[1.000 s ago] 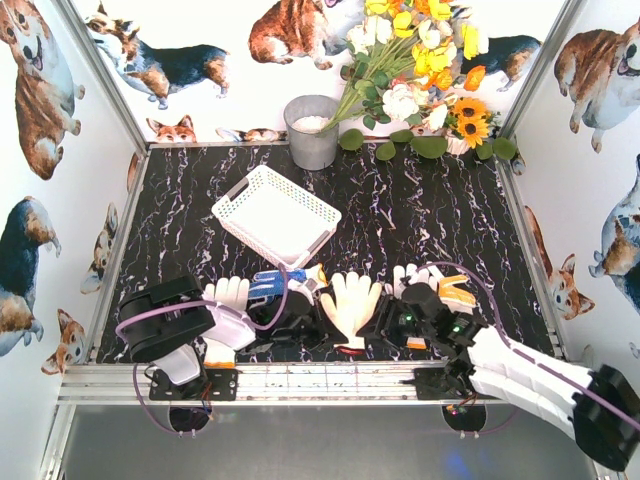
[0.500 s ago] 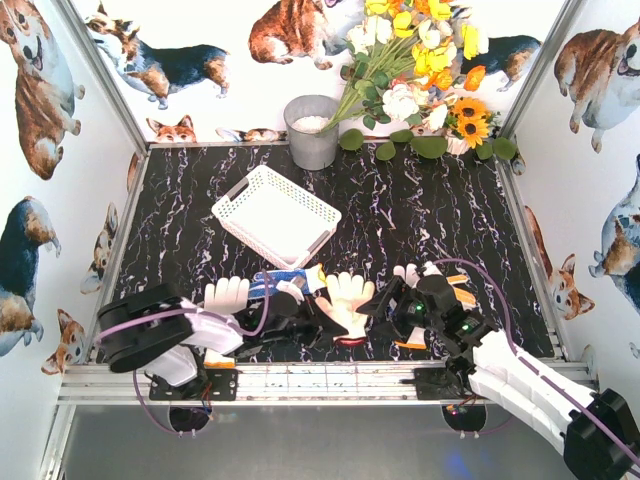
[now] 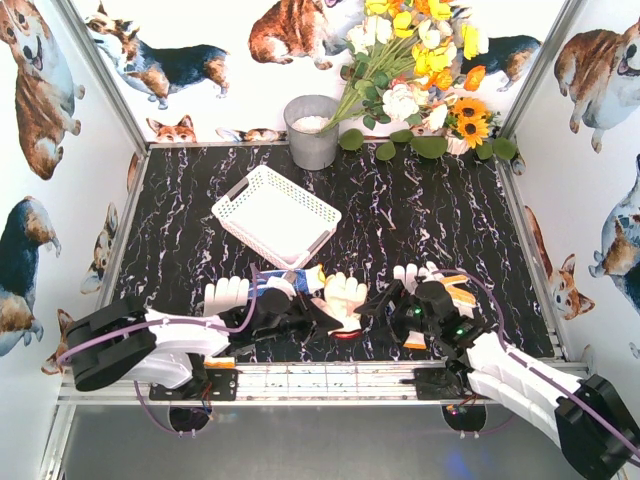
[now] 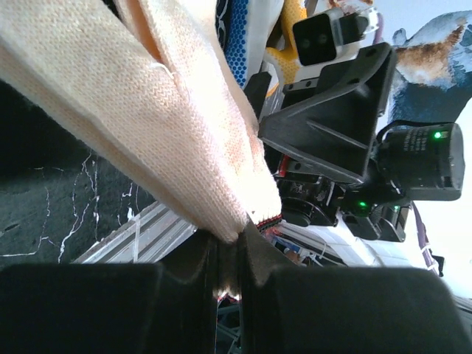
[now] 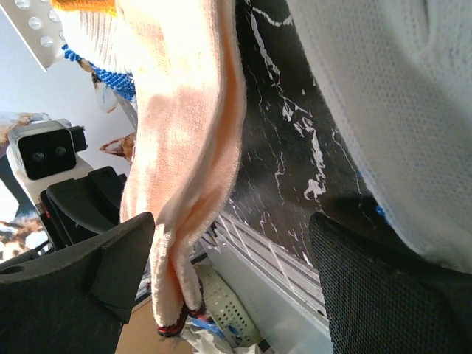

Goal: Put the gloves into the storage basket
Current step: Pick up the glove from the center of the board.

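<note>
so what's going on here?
The left gripper has its jaws shut on the cuff end of a cream glove near the table's front edge. The right gripper sits beside the same glove, jaws open. The white basket holds no gloves yet; the other gloves lie nearby.

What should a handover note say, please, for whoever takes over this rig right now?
Left gripper: shut on the cuff of the cream glove, near the front edge of the table.
Right gripper: open, holding nothing, beside that same glove.
Storage basket: mid-table, no glove in it.
Other gloves: a white glove and the blue-dotted glove by the left arm, an orange-trimmed glove by the right arm.
Done: one glove gripped.
Left: carry it to the basket, then the rest.
</note>
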{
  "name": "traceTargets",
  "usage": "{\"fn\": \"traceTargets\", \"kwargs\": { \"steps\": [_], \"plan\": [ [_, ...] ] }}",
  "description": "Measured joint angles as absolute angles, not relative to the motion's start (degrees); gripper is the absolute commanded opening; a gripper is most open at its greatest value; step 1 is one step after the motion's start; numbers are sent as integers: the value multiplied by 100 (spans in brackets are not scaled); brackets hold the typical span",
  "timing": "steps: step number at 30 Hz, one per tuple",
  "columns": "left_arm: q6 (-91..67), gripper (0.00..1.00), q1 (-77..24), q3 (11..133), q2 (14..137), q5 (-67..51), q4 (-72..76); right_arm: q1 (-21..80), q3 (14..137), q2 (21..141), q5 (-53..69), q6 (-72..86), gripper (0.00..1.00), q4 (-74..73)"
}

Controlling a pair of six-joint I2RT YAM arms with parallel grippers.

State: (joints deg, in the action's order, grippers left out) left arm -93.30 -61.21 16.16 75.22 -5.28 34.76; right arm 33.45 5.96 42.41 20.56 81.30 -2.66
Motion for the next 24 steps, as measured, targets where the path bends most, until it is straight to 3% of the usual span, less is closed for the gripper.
{"fn": "traceTargets", "kwargs": {
  "steps": [7,24],
  "plan": [
    [-9321,0,-6114,1717,7247,-436,3127,3520,513,4495,1973,8578,86,213],
    [-9354,0,-6106,1892,7481,-401,3109,4051,838,6799,1695,9251,80,2187]
  ]
}}
